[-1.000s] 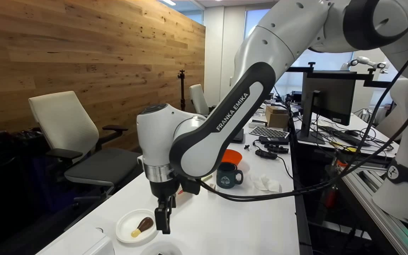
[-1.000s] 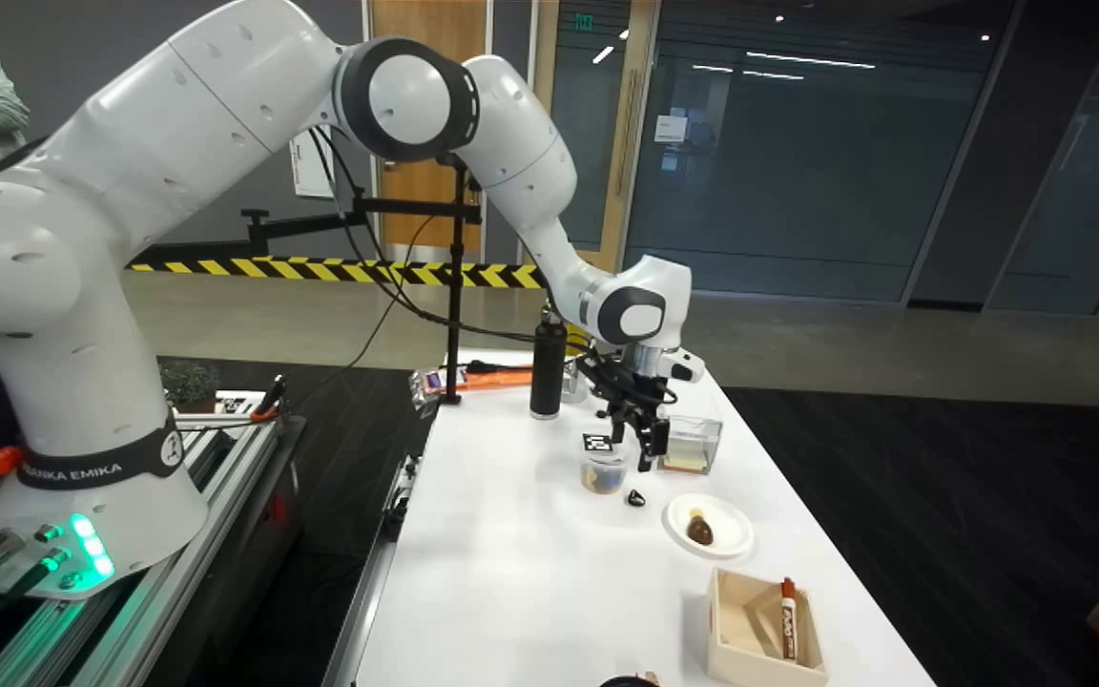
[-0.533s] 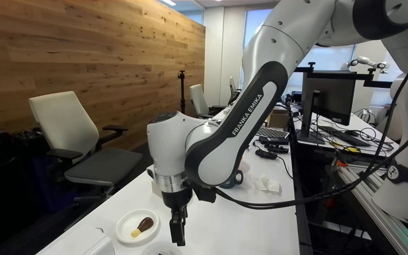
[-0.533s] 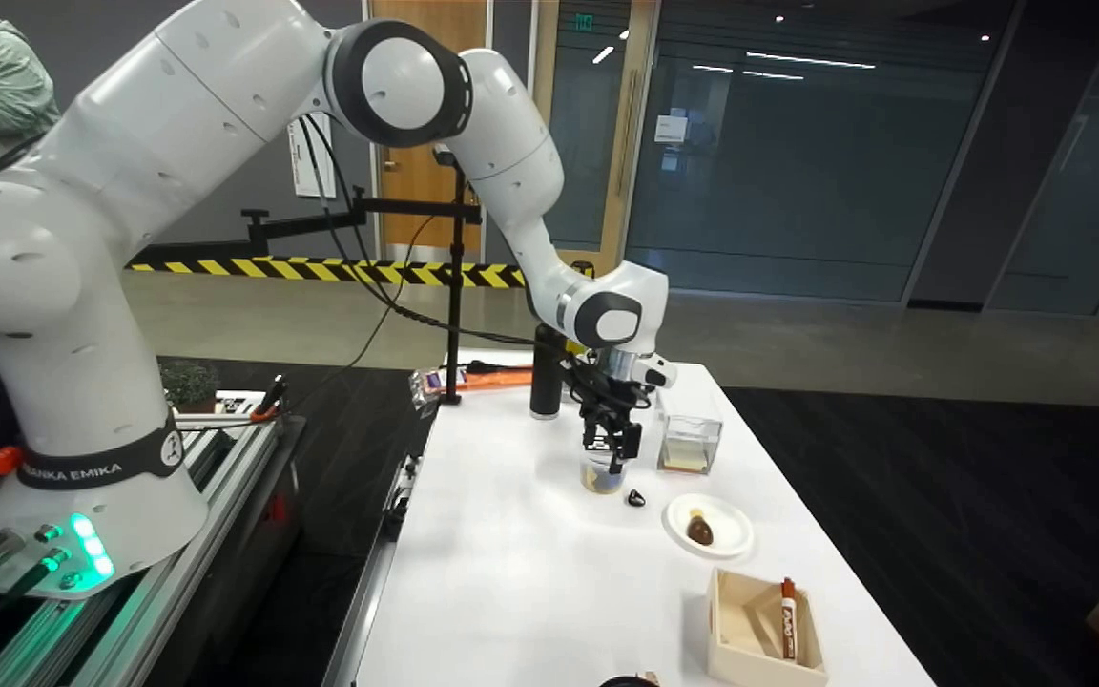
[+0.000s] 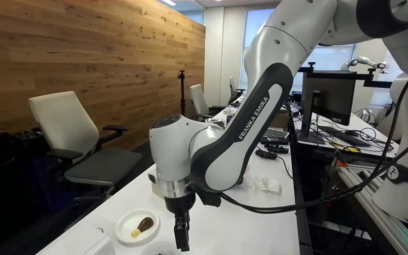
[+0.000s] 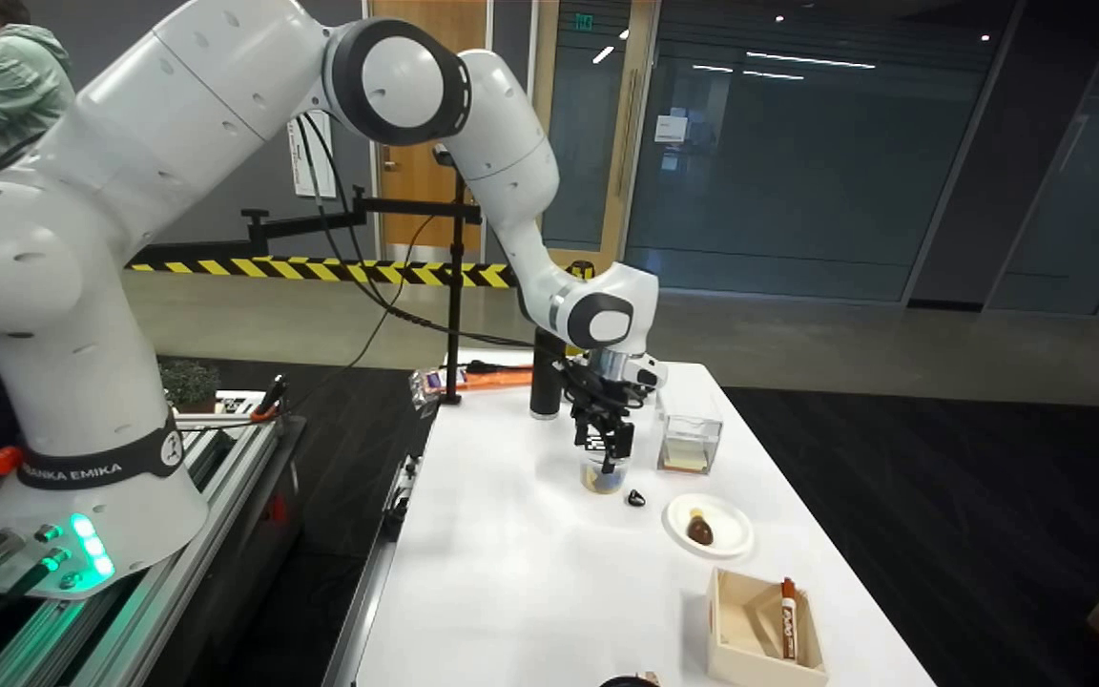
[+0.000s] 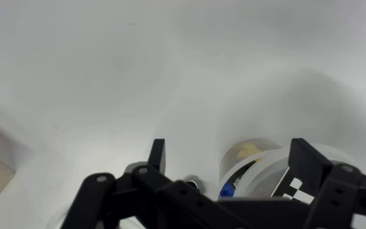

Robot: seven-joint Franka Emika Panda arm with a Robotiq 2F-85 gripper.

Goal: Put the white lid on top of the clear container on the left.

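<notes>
Over the white table (image 6: 502,592), your gripper (image 7: 230,152) points down, its fingers (image 7: 157,153) spread wide apart. Wrist view: one finger hangs left, over the table; the right one overlaps the white lid (image 7: 273,178), hiding some of its bold black marks. Touching or just clear, you cannot tell. The lid lies over the clear container (image 7: 233,157), whose wall shows past the lid's left side, yellow and blue through it. Seated or merely resting: cannot tell. Between your fingers and just left of the container, a small dark item (image 7: 193,183), partly hidden.

Outward from there, in an exterior view: a see-through box (image 6: 691,434) near your gripper, on its right; nearer and right, a white plate (image 6: 729,520) holding a brown lump (image 6: 699,530) with a yellow end; nearer again, a tan box (image 6: 759,663) with a marker pen (image 6: 789,625) in it. Far side, behind your arm (image 6: 511,162), a black bottle (image 6: 546,382), partly covered. Far left, a person (image 6: 20,91) in a pale green hoodie. You also have, in an exterior view, crumpled white tissue (image 5: 266,183) farther and right of the gripper, and an office chair (image 5: 103,168) left, beyond the table edge.
</notes>
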